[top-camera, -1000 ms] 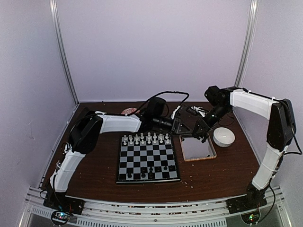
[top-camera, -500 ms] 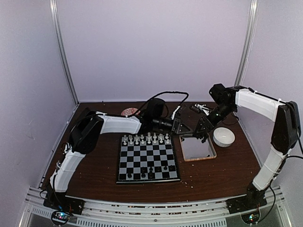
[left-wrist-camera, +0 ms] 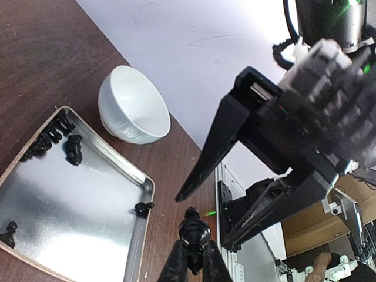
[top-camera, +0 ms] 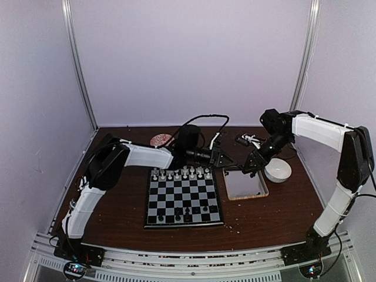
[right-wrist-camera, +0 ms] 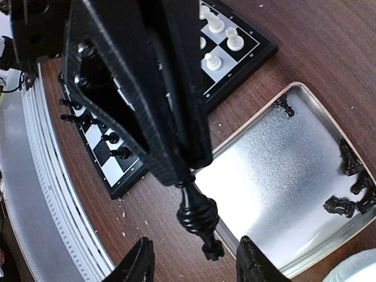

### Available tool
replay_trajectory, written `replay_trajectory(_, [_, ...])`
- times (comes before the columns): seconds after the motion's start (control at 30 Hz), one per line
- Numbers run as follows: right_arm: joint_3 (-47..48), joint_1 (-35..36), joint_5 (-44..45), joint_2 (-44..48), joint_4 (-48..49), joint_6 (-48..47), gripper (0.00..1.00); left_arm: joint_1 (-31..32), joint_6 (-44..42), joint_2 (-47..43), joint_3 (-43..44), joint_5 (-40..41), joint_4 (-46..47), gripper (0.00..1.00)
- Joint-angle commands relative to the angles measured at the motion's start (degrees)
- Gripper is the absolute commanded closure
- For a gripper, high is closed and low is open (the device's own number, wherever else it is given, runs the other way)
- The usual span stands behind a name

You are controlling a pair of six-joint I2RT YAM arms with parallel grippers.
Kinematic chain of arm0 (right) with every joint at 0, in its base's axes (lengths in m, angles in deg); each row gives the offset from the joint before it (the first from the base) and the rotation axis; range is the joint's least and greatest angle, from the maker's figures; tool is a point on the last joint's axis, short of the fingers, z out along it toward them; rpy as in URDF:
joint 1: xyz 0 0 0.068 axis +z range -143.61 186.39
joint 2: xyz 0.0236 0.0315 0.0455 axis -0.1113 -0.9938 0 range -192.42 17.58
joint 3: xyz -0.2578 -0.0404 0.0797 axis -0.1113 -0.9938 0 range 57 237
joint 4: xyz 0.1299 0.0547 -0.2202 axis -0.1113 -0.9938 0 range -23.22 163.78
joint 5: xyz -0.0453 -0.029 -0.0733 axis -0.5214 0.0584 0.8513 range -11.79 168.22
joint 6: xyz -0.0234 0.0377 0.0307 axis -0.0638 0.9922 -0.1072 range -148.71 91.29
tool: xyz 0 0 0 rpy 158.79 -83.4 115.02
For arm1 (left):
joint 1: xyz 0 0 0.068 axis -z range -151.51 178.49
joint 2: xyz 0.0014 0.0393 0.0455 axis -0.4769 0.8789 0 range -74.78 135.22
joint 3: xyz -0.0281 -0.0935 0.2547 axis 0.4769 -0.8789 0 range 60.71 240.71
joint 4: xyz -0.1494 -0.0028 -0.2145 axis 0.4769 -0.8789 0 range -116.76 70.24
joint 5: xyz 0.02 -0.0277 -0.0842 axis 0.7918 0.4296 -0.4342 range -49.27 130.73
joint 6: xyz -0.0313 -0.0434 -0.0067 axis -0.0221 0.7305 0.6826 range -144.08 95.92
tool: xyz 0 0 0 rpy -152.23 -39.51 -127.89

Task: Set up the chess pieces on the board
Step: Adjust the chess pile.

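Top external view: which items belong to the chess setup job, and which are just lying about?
Job:
- board
- white pieces on its far row
- black pieces on its near rows
- black piece clamped in the left gripper
- loose black pieces in the metal tray

Lying about:
- white bowl
- pale crumbs
- pinkish object at the back

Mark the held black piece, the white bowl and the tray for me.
black piece (right-wrist-camera: 197, 216), right wrist view, its bulging middle.
white bowl (left-wrist-camera: 122, 127), left wrist view, outer wall.
tray (left-wrist-camera: 64, 200), left wrist view, bare floor.
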Motion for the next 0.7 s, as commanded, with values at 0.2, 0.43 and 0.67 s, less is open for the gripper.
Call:
replay_trajectory(0.2, [-0.19,-0.28,-3.68,-1.36,-0.53,-2.96,0.53,-0.74,1.80,-1.62,-0.42,-1.30,5.93,1.00])
replay_trajectory(0.43, [0.54,-0.29,-5.12,-2.89,-0.09,-2.79,0.65,-0.87,2.35,-1.61,-0.93,-1.56,6.89,1.00])
replay_trajectory(0.67, [0.10,-0.24,-4.10,-3.59,1.92,-1.40,0.71,-0.86,2.99,-1.27,-0.86,-1.68,7.61,1.00])
